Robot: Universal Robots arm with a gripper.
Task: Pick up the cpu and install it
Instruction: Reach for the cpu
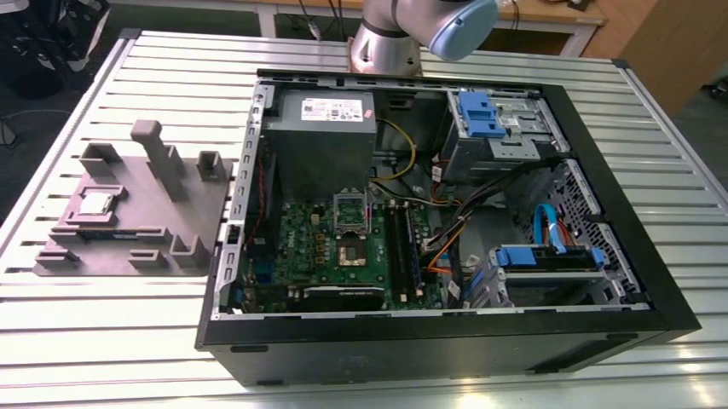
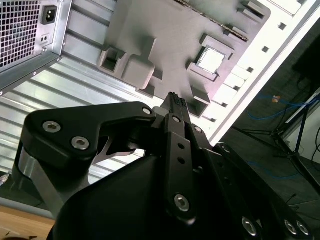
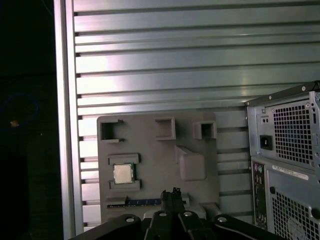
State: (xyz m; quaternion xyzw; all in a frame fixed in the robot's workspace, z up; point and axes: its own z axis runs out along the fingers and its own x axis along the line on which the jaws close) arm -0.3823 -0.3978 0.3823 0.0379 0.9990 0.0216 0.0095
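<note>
Noting the cpu [image 1: 95, 203] lying flat in a walled recess of the grey tray [image 1: 170, 217], outside the computer case [image 1: 455, 336]. Judging the likely trouble: catching a recess wall, tipping the chip, or seating it crooked in the motherboard socket [image 1: 353, 253]. Finding the gripper [image 3: 172, 192] well apart above the tray, pinched together and carrying nothing, aiming just beside the cpu.

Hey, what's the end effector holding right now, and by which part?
Nothing. The end effector is empty and apart from the cpu, which lies in its pocket on the grey holder.
</note>
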